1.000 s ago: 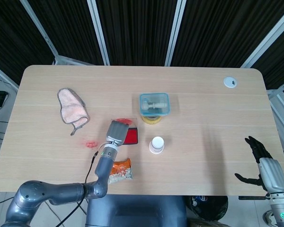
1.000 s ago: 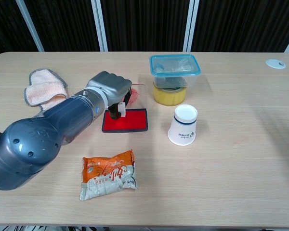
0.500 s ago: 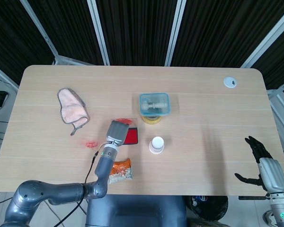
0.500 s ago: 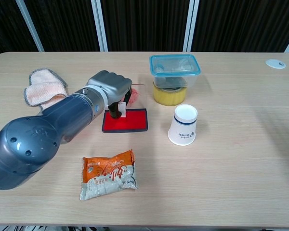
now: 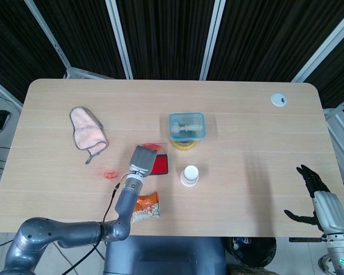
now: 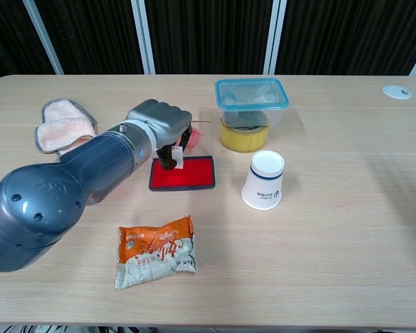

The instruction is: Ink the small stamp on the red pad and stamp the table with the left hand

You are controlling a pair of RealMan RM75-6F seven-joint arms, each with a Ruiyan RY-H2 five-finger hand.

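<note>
**Left hand holds the small stamp over the red ink pad**

The robot's left hand (image 6: 159, 123) is curled into a fist around the small stamp (image 6: 175, 159), whose white lower end sticks out beneath the fingers. The stamp's tip sits at the back left part of the red pad (image 6: 187, 173); whether it touches the ink or hangs just above cannot be told. From the head view, the left hand (image 5: 141, 158) covers the left half of the red pad (image 5: 159, 165).

Just right of the hand and pad stands an upside-down white paper cup (image 6: 264, 180). Beyond the hand, to its right, a clear lidded container (image 6: 252, 94) rests on a yellow roll of tape (image 6: 244, 137). Left of the hand lies a pink cloth (image 6: 64, 127). Nearer the robot than the hand lies an orange snack packet (image 6: 156, 250). A red stamp mark (image 5: 110, 173) shows on the table (image 5: 246, 114) left of the hand.

The right hand (image 5: 311, 192) hovers over the table's front right corner, well apart from everything, its fingers spread and holding nothing.
</note>
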